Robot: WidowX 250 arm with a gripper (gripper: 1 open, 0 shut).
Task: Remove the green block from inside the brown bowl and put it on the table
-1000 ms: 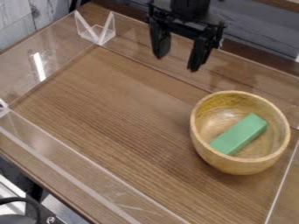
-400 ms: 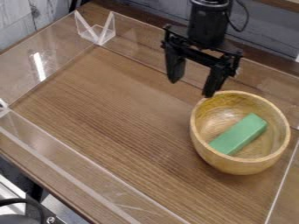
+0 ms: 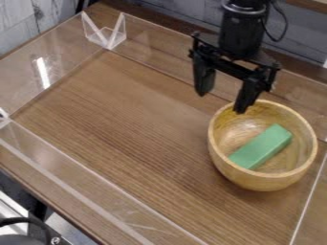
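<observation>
Inside the brown bowl point(image 3: 228, 165), toward its right-hand side, lies the green block point(image 3: 262, 147), tilted against the curved inner wall, perhaps because that curve keeps it from lying level. Just beyond the bowl's far rim the gripper point(image 3: 225, 99) hangs with its fingers spread wide and nothing between them, apparently held that open so they can pass either side of the block once over it. Compared with the earlier frames, it has come nearer and shifted right toward the bowl, while bowl and block sit where they were on the table point(image 3: 121, 124).
</observation>
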